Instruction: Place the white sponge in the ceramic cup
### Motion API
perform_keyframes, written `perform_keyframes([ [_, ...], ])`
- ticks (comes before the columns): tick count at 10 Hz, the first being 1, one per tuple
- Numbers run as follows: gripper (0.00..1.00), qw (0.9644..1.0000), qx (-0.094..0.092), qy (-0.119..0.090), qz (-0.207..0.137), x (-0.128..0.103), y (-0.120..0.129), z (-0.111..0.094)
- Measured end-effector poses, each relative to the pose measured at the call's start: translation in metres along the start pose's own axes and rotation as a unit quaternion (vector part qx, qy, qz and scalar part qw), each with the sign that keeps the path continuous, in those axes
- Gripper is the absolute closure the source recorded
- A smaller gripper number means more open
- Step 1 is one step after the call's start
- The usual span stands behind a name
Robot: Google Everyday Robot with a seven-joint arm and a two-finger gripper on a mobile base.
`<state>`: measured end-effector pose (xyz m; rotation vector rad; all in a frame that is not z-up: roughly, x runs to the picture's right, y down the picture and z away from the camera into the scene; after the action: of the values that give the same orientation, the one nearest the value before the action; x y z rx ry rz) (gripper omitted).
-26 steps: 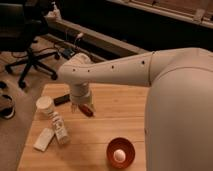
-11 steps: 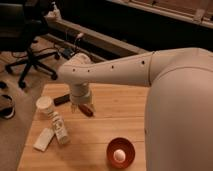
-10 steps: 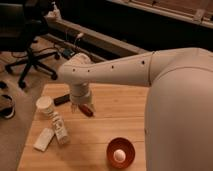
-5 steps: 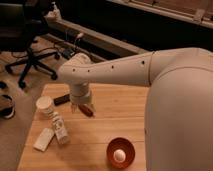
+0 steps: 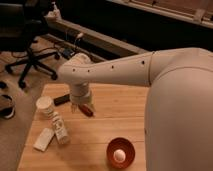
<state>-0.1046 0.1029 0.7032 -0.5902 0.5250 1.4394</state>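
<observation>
**Sponge not yet picked up, tool hanging by the cup**

Here we are at the desk [image 5: 117,117], and the white sponge [image 5: 44,139] lies flat near the front-left corner, nobody touching it. Just beside it is a slim white bottle [image 5: 60,129] with a label, sitting between the sponge and the ceramic cup [image 5: 45,105]. The cup stands upright further back along the left edge, and as far as I can see nothing is in it.

The big white arm sweeps in from the right, and the tool [image 5: 82,108] hangs above the desk just to the right of the cup, behind the bottle and well apart from the sponge. Open or closed? Partly open. A reddish patch [image 5: 88,111] shows at its lower end, but that is a separate thing lying on the wood. A dark flat thing [image 5: 61,99] rests near the cup too.

My read: this is the reach, the very first step. The grasp hasn't happened and the whole carry is ahead.

The next move looks tricky. The tool has to travel forward and left, past the bottle, and come down on a low, flat block that sits tight against that bottle. A careless descent could knock the bottle or push the sponge off the desk edge. The red bowl [image 5: 120,151] with its white ball [image 5: 119,155] sits off to the front right, out of the way.
</observation>
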Motion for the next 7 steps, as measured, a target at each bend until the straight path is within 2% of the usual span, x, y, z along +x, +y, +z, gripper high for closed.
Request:
perform_keyframes([
  [2,0.35,1.0000,0.001,-0.003,-0.008,-0.001,0.001,-0.001],
  [3,0.35,0.9993,0.001,-0.008,-0.036,0.000,0.011,-0.002],
  [4,0.35,0.9964,0.001,-0.016,-0.083,0.002,0.030,-0.003],
  [6,0.35,0.9886,0.002,-0.026,-0.148,0.007,0.061,-0.005],
  [7,0.35,0.9806,-0.002,-0.037,-0.192,0.009,0.080,-0.008],
])
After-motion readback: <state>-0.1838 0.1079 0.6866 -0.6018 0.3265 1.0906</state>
